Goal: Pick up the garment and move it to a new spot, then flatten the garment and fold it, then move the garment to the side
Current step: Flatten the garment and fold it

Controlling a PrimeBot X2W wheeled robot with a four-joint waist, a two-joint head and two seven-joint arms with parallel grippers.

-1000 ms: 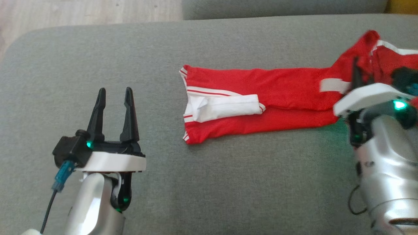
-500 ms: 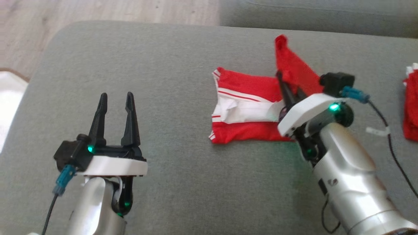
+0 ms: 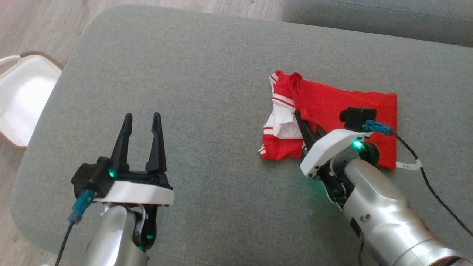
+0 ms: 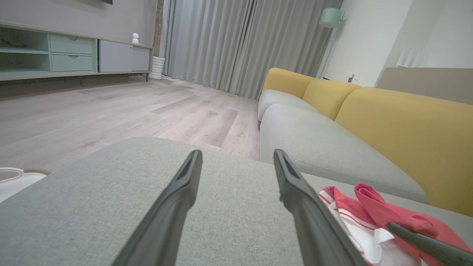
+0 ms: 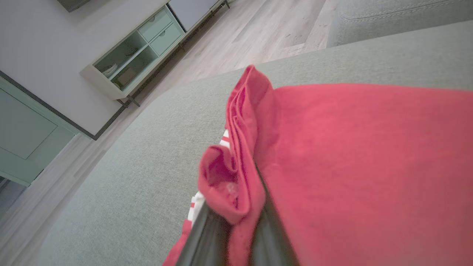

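left gripper [image 3: 142,115] hovers wide open and empty over grey sofa cushion [image 3: 207,74], well apart from garment [image 3: 343,99]. garment, red and white, lies folded further right on the cushion. right gripper [image 3: 303,123] is pinched onto a red fold at its left end.

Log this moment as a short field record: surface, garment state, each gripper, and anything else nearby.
surface: grey cushion
garment: red with white striped trim, lying on the cushion, doubled over on itself, not flat at its left edge
right gripper: closed on a bunched red fold of the garment
left gripper: open, empty, well to the left of the garment, not touching it
nearby: white container with a brown rim on the wood floor beside the cushion
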